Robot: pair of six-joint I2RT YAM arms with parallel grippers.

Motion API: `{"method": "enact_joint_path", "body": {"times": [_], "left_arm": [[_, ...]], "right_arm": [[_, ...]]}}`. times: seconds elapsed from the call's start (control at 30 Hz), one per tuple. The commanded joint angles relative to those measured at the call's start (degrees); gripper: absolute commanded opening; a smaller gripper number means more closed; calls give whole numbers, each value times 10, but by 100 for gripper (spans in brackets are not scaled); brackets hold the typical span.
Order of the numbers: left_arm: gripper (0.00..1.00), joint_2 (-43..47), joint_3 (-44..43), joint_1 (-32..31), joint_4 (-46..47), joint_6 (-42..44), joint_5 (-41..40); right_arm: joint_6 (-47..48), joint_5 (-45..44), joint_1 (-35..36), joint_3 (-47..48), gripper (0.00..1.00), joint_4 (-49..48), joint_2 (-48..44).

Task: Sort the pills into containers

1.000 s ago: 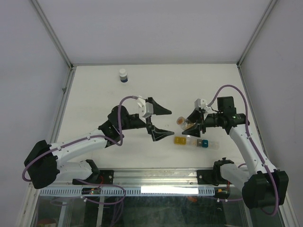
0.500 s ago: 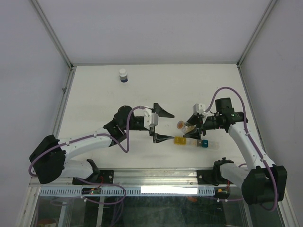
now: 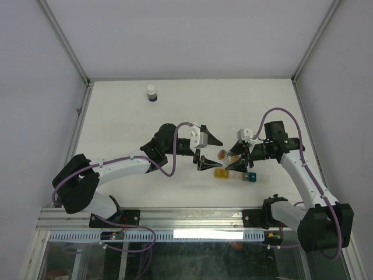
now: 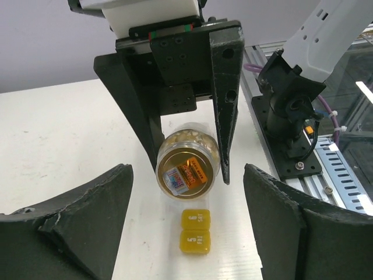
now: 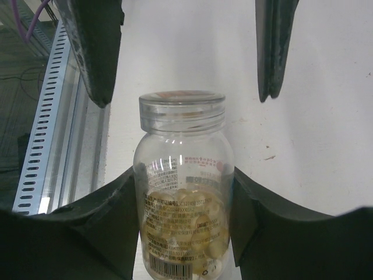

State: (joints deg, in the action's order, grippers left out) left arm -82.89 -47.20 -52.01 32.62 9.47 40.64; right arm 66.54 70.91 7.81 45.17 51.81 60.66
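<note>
My right gripper (image 5: 183, 195) is clamped across the body of the clear pill bottle (image 5: 183, 175), holding it off the table with its cap (image 5: 182, 108) pointing at my left gripper (image 3: 215, 153). The left one is spread wide and empty, one finger on either side of the cap but not touching it.

The pills (image 5: 183, 213) are all heaped inside the bottle, against the end nearest the right palm.

I judge the bottle light, rigid and smooth-walled, so it could twist in the pads if I wrench the cap hard. I'd take the cap across its full width with the left fingers, square on, and turn against the right's hold. Once out, the pills will be tiny and free-rolling, better tipped than pinched.

The pill organiser strip (image 3: 236, 174) lies directly beneath the right gripper. Its yellow cells (image 4: 196, 230), marked SAT and FRI, look lidded, and it seems light enough to skid if nudged.

Room is tight between the two grippers. The frame rail (image 3: 192, 219) runs close behind the strip on my side. Beyond both wrists the table (image 3: 116, 116) is open, with only a white-capped dark blue bottle (image 3: 151, 93) far off past the left gripper.
</note>
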Motion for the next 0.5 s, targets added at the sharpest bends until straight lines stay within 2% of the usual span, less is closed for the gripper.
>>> {"method": "enact_joint_path", "body": {"times": [0.0, 0.3, 0.47], "left_arm": [[75, -19, -32, 7, 20, -13, 28], [64, -37, -45, 7, 19, -25, 40], [49, -46, -53, 7, 19, -43, 39]], "right_arm": [[10, 19, 5, 18, 0, -1, 1], [8, 15, 8, 18, 0, -3, 4], [5, 11, 9, 18, 0, -5, 4]]}}
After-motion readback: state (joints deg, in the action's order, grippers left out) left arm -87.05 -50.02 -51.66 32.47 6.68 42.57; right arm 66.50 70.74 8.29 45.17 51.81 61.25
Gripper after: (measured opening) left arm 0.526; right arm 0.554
